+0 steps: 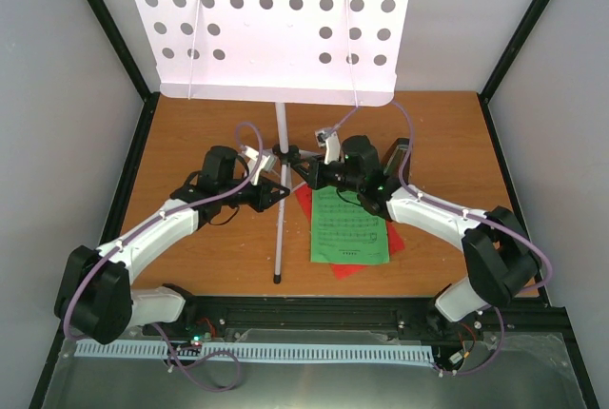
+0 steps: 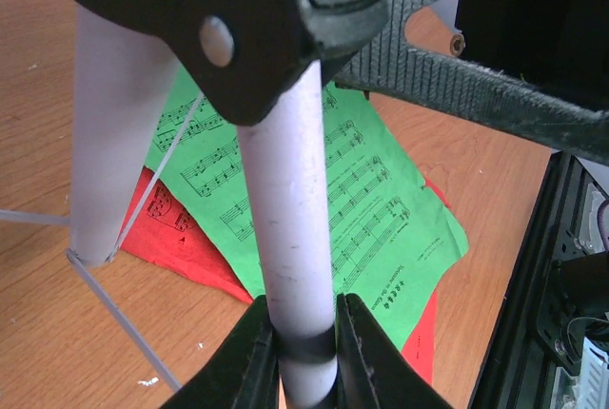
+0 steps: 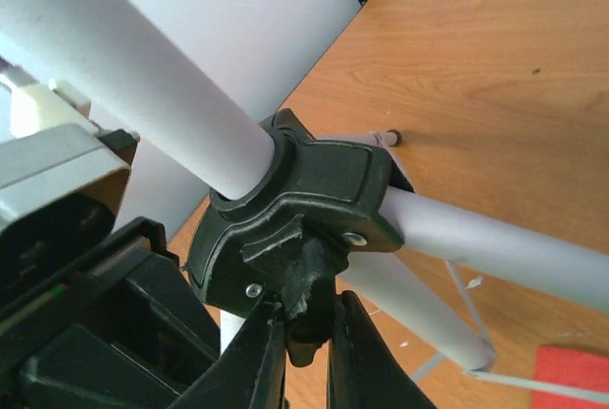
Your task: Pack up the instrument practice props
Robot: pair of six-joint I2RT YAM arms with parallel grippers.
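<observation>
I am at the stand [image 1: 276, 29], which stands upright at the back of the worktop [image 1: 209, 257], its perforated desk high above both my arms and its tripod spread below. My left gripper [image 2: 304, 352] is pinched on a pale leg [image 2: 295, 219] just below the black hub [image 3: 304, 190] where the legs meet the pole. My right gripper [image 3: 304, 333] is pressed together on a small black tab [image 3: 303, 295] sticking out of that hub. Both holds look snug, with no gap at the fingers. I take this as the opening of the folding step: one side steadies the tripod while the other works the hub's lock, so the legs can be drawn in. The green sheet [image 1: 350, 226] lies flat on the red sheet [image 1: 344, 268] just right of the near leg, under my right forearm. A dark shape behind my right arm may be the metronome [image 1: 399, 150], though it is mostly hidden. None of these looks packed yet, so the task seems to be early. The next move calls for loosening or turning the tab without tilting the tall stand, and my left hold must keep the leg from swinging out. I cannot tell which way the tab gives. The top-heavy desk could tip if I pull unevenly.
</observation>
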